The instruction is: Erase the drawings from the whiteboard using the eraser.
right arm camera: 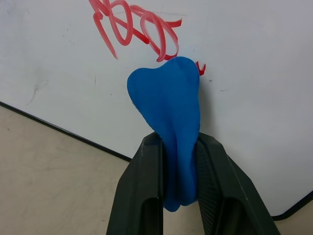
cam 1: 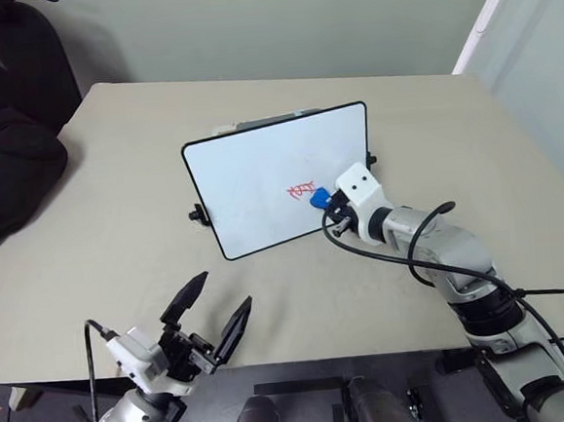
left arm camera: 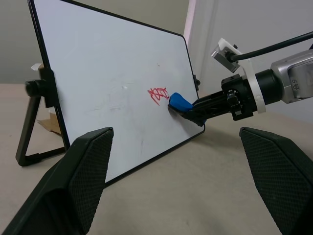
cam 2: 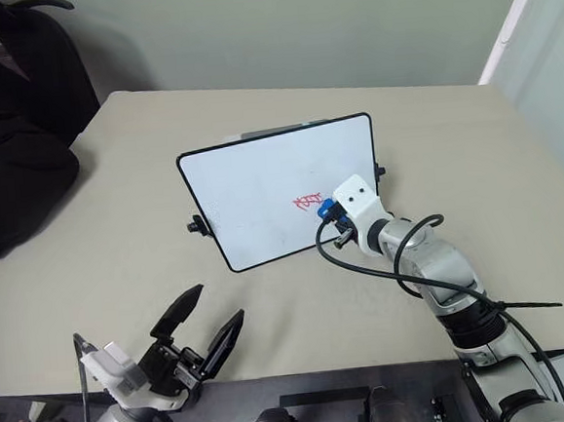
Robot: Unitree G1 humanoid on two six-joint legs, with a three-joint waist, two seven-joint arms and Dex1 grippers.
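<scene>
Pressing eraser to whiteboard, beside drawings.
Right gripper clamped on it; left gripper fingers apart, near the table edge.

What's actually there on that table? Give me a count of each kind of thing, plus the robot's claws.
Whiteboard: 1
Red drawings: 1 scribble
Blue eraser: 1, pinched in the right gripper
Grippers: 2, the left gripper open with nothing in it
Total: 5
</scene>
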